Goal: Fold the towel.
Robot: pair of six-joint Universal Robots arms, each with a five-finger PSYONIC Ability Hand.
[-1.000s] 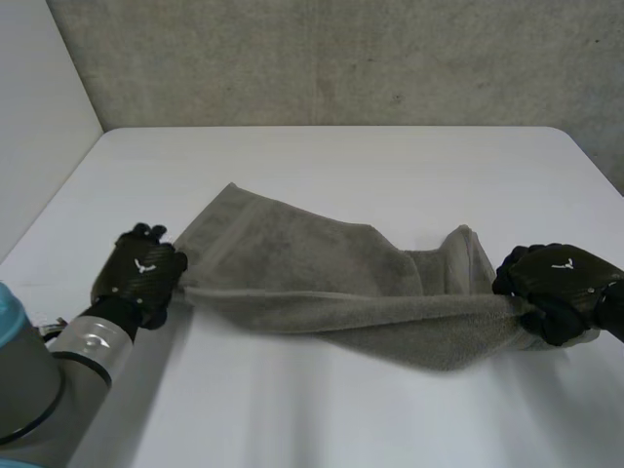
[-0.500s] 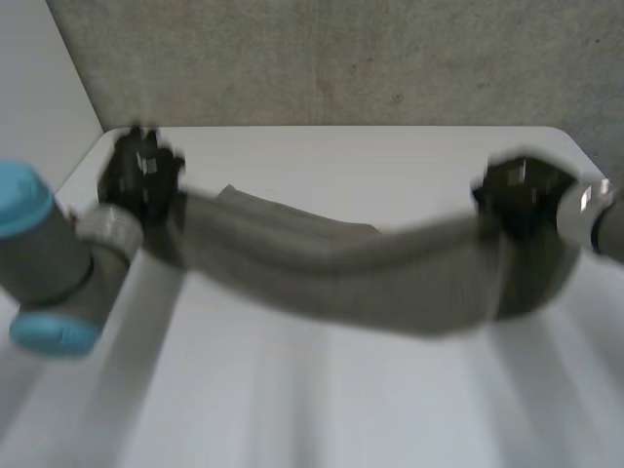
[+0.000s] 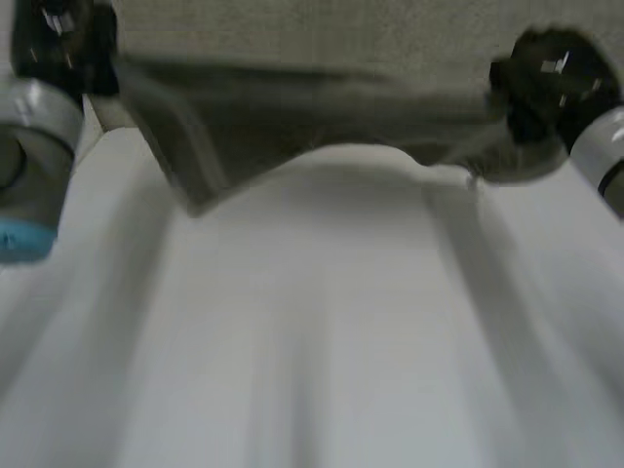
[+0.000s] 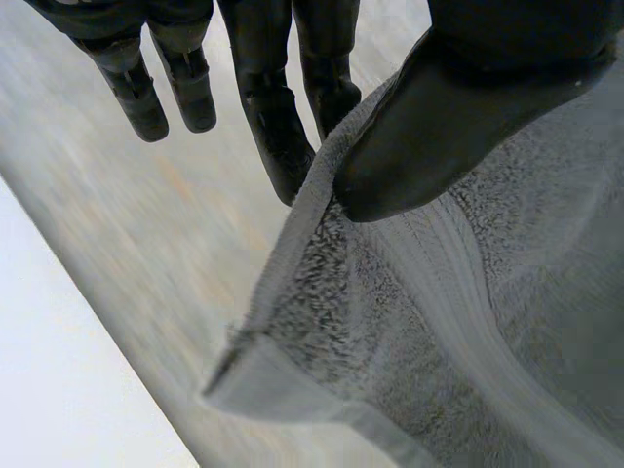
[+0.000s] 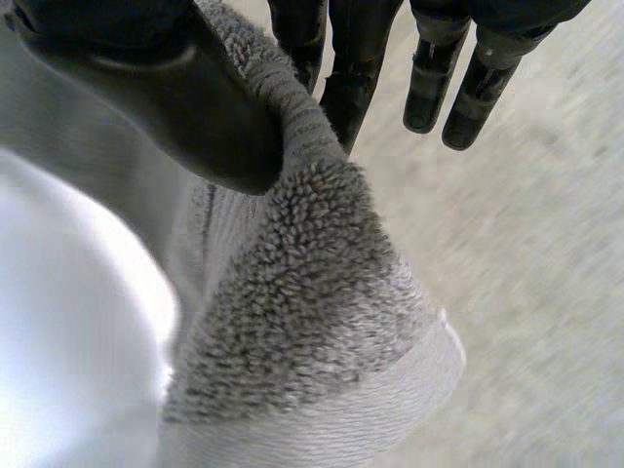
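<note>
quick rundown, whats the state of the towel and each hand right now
towel: held up, stretched between both hands, sagging below them.
left hand: shut on towel, thumb pinching it against the fingers near a corner.
right hand: shut on towel, thumb pinching it against the fingers near a corner.

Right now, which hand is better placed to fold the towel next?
Neither clearly; maybe the left. Both the left hand and right hand pinch the towel at corners, held up; more cloth hangs at the left.
</note>
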